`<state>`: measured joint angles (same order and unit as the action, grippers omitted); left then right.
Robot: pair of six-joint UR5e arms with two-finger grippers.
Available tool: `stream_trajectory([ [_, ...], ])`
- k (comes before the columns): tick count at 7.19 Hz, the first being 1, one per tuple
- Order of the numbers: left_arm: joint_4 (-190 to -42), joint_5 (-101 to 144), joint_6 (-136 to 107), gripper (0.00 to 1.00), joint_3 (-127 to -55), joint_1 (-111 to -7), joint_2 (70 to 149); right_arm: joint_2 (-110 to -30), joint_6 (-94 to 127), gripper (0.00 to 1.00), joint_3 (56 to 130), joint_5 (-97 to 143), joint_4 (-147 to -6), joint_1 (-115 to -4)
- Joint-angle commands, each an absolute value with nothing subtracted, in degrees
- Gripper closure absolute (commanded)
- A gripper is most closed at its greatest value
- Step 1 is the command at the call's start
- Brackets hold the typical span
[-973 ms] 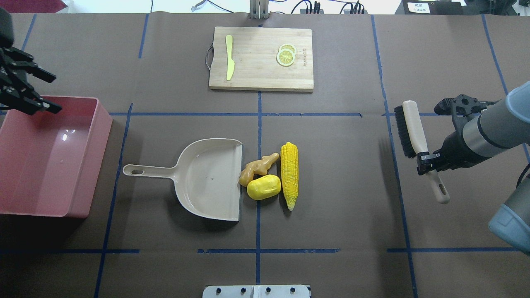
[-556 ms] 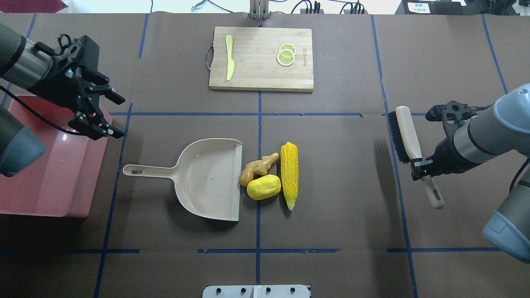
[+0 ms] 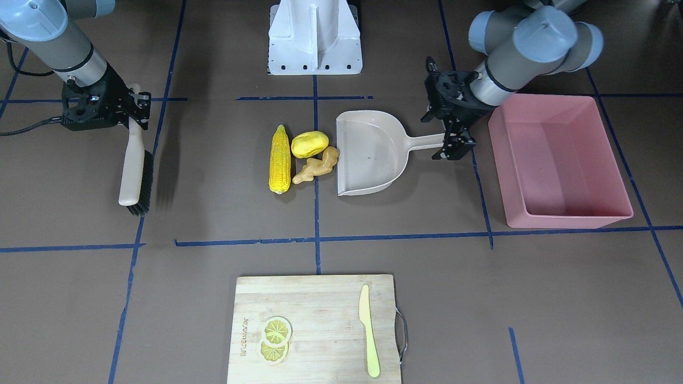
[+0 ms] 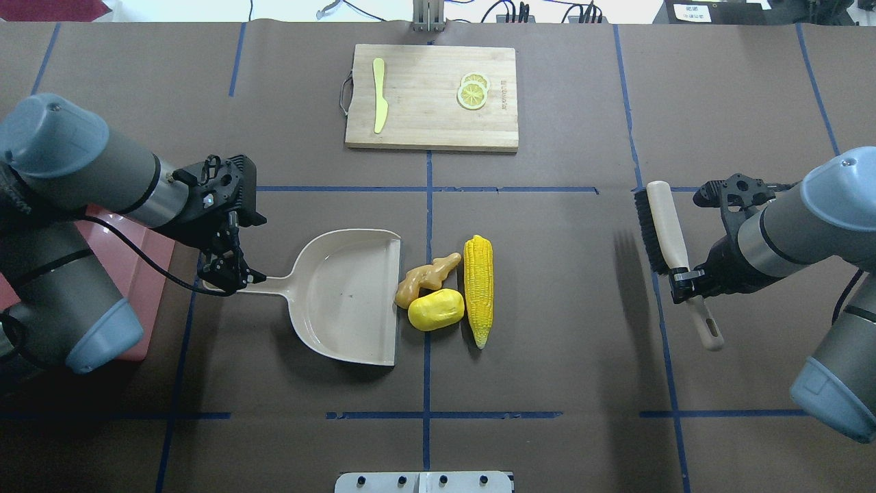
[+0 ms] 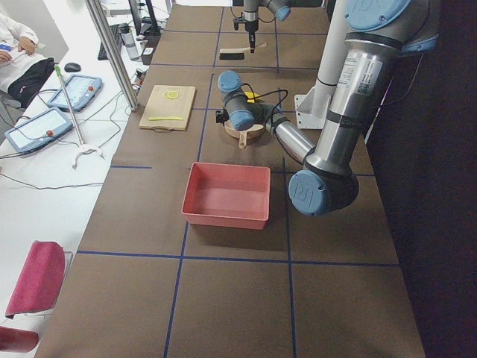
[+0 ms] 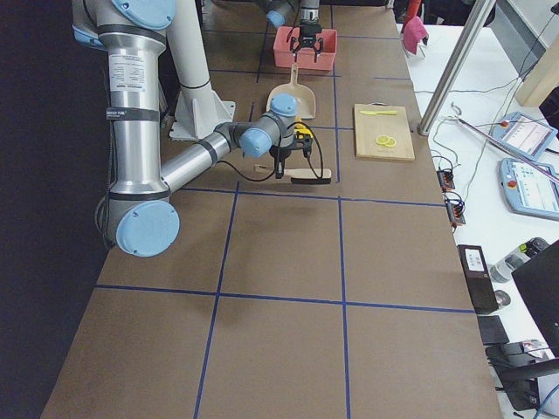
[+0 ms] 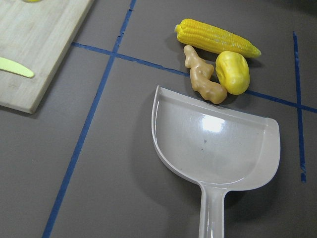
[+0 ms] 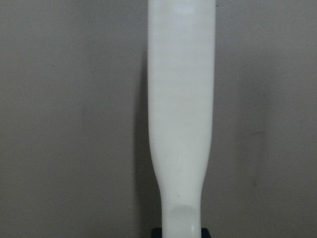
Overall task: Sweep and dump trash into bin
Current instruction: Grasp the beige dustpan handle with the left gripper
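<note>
The left gripper (image 4: 231, 276) hangs over the tip of the dustpan (image 4: 342, 294) handle, its fingers spread to either side of it; I cannot tell whether they touch it. The pan lies flat on the brown surface (image 4: 547, 342), mouth turned away from that arm. Right at the mouth sits the trash. The ginger (image 4: 424, 277) has one end against the pan's lip, the potato (image 4: 436, 309) is just beside it, and the corn (image 4: 478, 287) lies on the far side of both, parallel to the lip. None of it is in the pan.

The pink bin (image 3: 560, 160) stands behind the left arm, near the pan's handle.

Well apart on the other side, the right gripper (image 4: 684, 277) is clamped on the handle of a brush (image 4: 660, 219). The bristles face the corn, and the brush's shadow falls on the surface beside it.
</note>
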<state>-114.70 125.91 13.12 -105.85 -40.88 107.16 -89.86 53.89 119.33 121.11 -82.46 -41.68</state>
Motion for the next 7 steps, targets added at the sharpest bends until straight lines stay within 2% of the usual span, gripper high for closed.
stream_trajectory([
  [1,-117.31,119.48,13.1,0.0,-104.86,-35.27,107.14,-89.74,54.05,1.0,119.27,121.03,-82.44,-41.57],
  [7,-119.35,118.56,13.62,0.0,-102.92,-33.84,105.39,-89.74,54.32,1.0,119.27,119.97,-82.44,-40.87],
])
